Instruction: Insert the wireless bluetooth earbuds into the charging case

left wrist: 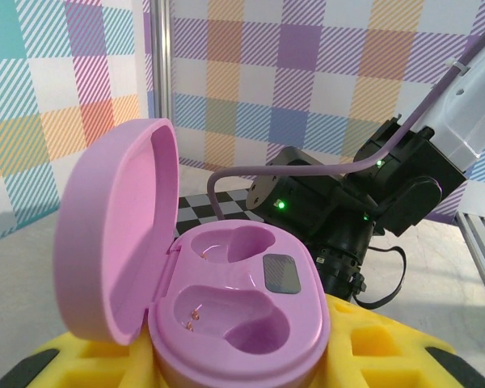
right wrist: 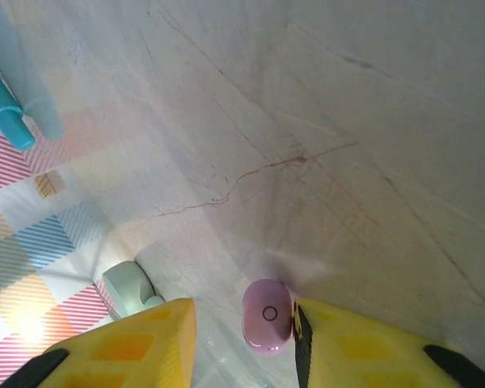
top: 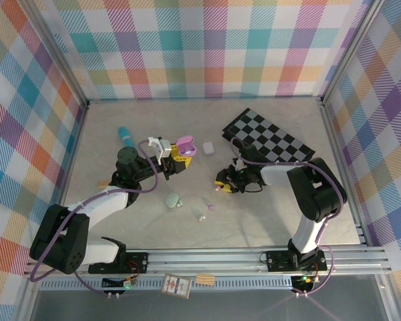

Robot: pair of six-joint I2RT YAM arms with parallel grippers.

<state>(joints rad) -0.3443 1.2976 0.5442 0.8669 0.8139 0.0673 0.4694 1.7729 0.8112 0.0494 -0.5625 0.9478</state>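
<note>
My left gripper (top: 176,155) (left wrist: 242,368) is shut on the base of a lilac charging case (left wrist: 238,311) (top: 185,145), held above the table left of centre. Its lid (left wrist: 113,242) stands open to the left and both wells are empty. My right gripper (top: 222,182) (right wrist: 243,323) is down at the table, open around a lilac earbud (right wrist: 268,315). The bud touches the right finger (right wrist: 364,352), and a gap separates it from the left finger (right wrist: 137,347). Loose earbuds lie in front: a lilac one (top: 212,207) and a white one (top: 202,217).
A mint case (top: 173,199) (right wrist: 129,289) lies on the table left of the right gripper. A white case (top: 208,147) sits just right of the held case. A teal object (top: 125,136) (right wrist: 4,113) lies at the back left, and a checkered board (top: 267,137) at the back right.
</note>
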